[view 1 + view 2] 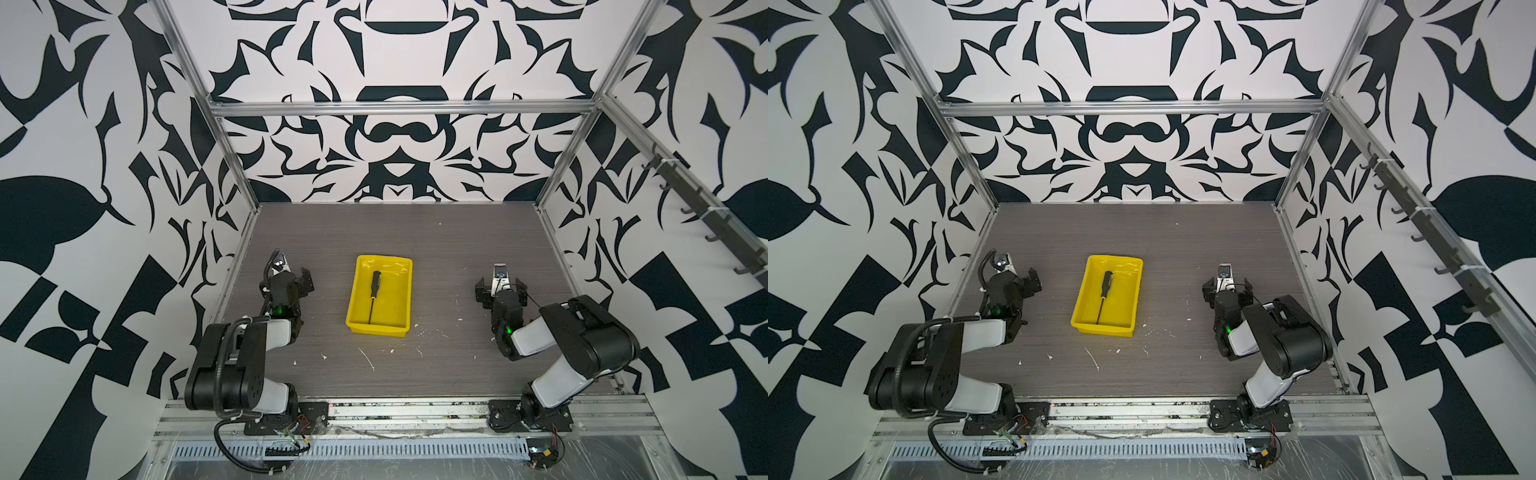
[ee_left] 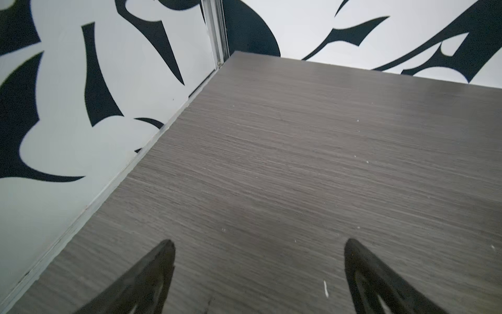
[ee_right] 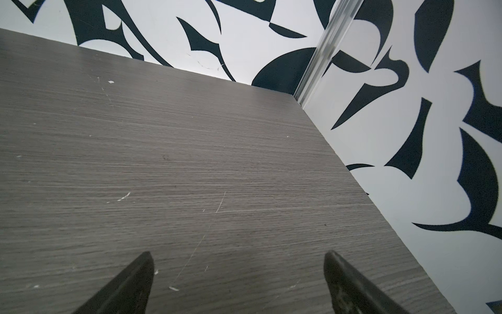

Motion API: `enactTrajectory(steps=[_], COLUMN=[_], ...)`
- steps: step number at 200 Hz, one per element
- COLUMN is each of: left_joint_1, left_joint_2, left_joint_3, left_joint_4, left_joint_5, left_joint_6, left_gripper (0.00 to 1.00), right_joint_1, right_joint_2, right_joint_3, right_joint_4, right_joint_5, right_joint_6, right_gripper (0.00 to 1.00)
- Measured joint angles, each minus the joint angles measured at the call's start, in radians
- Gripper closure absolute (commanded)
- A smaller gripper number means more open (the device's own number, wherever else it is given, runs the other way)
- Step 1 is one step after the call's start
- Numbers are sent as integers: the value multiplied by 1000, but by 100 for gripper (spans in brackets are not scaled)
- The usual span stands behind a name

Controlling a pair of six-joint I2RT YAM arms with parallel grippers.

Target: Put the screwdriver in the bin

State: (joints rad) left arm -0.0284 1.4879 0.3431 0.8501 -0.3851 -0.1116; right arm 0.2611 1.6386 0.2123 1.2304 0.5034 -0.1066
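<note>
Lying inside the shallow bright yellow plastic bin, the slim black-handled screwdriver points its dark shaft nearward; the left gripper and right gripper hang released, empty, on either side.

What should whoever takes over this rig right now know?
Left gripper: open, empty, over bare table.
Right gripper: open, empty, also over bare table.
Screwdriver: lies flat inside the bin at mid-table, handle toward the far wall.
Done: the screwdriver is in the bin.
Left: nothing visible; both arms sit clear of the bin.
</note>
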Motion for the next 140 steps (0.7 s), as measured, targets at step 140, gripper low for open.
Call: enactTrajectory(steps=[140], left_joint_1=[18], left_joint_2=[80], left_joint_3=[-4], left_joint_4=[103], left_joint_5=[0], left_joint_6=[8], left_gripper=[0], right_joint_1=[-23], right_joint_2=[-12], right_joint_3=[33], right_joint_4=[-70], right_joint_5=[-14], right_joint_6=[25], right_gripper=[0])
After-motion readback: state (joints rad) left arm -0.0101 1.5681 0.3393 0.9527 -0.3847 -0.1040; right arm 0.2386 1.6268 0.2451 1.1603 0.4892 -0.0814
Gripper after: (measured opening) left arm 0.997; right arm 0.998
